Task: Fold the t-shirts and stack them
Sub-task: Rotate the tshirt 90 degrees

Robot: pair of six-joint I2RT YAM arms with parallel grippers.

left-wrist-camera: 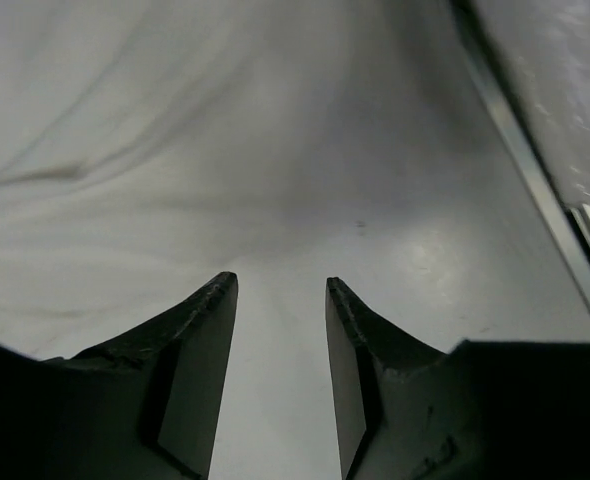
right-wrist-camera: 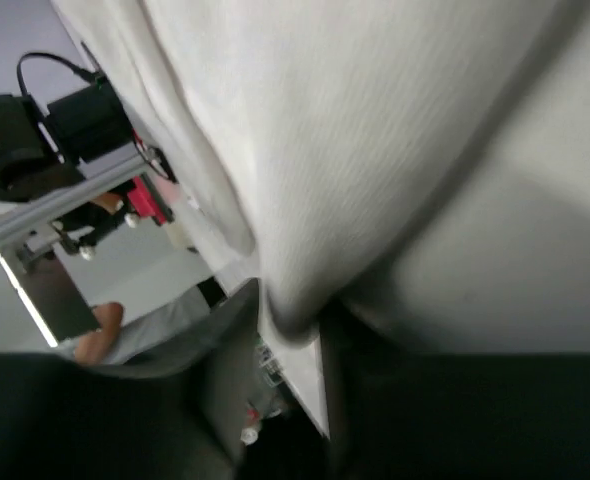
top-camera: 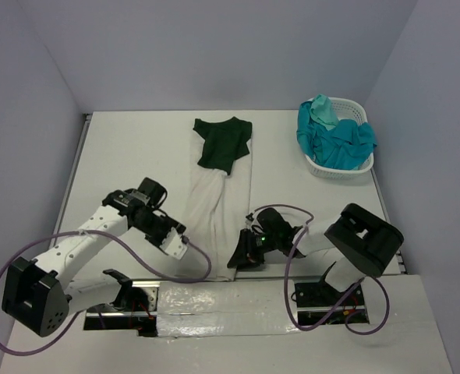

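A white t-shirt lies as a long narrow strip down the middle of the table. A folded dark green t-shirt rests on its far end. My left gripper hovers at the strip's near left edge. In the left wrist view it is open over bare table, and the white cloth lies just ahead. My right gripper is at the strip's near right corner. In the right wrist view its jaws stand apart, with a fold of the white t-shirt hanging between the tips.
A white lattice basket stands at the back right, holding a teal t-shirt and a pale mint one. The table's near edge runs just below both grippers. Purple cables loop beside each arm.
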